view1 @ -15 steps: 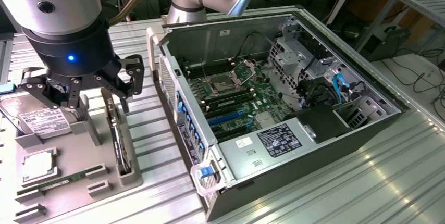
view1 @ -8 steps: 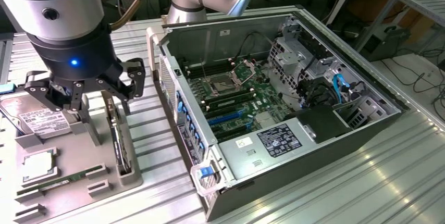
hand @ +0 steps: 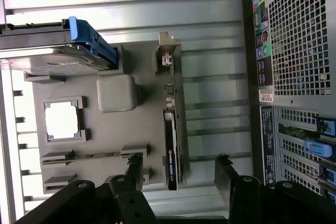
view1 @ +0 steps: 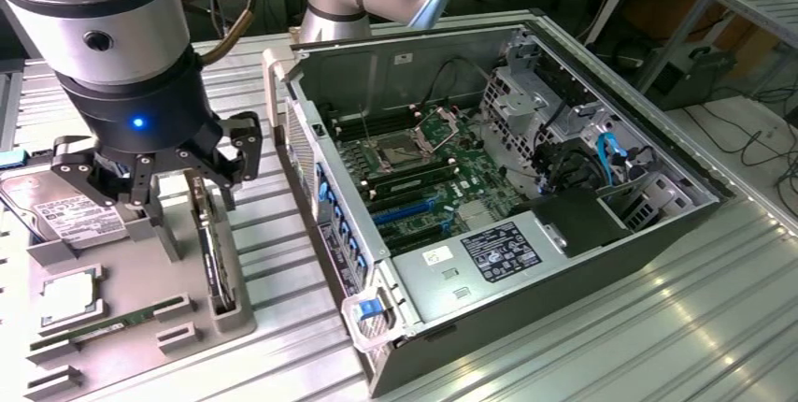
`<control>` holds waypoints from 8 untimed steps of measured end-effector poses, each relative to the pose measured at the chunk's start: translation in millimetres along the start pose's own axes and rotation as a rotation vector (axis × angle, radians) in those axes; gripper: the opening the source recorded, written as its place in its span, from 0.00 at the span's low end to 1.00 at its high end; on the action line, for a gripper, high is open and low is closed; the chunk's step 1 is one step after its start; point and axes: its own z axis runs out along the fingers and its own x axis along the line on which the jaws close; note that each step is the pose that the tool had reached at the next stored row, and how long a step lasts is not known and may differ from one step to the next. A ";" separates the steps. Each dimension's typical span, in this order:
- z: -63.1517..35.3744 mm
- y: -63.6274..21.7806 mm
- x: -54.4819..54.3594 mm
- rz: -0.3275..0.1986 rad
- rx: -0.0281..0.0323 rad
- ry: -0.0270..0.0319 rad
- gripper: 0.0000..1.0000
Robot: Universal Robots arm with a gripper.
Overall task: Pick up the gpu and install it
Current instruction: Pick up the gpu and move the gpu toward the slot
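Right now the robot arm's gripper (view1: 181, 198) hangs over a gray holder tray (view1: 187, 327) at the exterior view's left, on the ribbed metal table (view1: 648, 327). Its black fingers (view1: 228, 168) are spread wide and hold nothing. The gpu (view1: 212, 252) stands on its thin edge in a slot of that tray, near the tray's side that faces the computer case (view1: 499, 262). In the wrist view the gpu (hand: 170, 145) is a long dark card with a silver bracket at its far end, and its near end lies between the two spread fingers (hand: 134, 169) of the gripper (hand: 179, 174), which are not closed on it. I cannot tell if a finger touches the card. A hard drive (view1: 63, 210) stands at the tray's far left in the exterior view. A square processor chip (view1: 69, 290) and a thin memory stick (view1: 119, 320) lie in the tray below it. The case lies on its side with its cover off, and the green motherboard (view1: 436, 168) shows inside.
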 end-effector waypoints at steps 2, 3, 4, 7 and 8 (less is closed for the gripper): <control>1.8 -0.1 0.0 0.000 0.0001 0.0000 0.66; 2.8 -0.1 0.1 0.000 0.0001 0.0000 0.66; 3.7 -0.2 0.1 0.000 0.0001 0.0001 0.66; 6.5 -0.3 0.2 0.000 0.0001 0.0000 0.66; 7.3 -0.3 0.2 0.000 0.0001 0.0000 0.66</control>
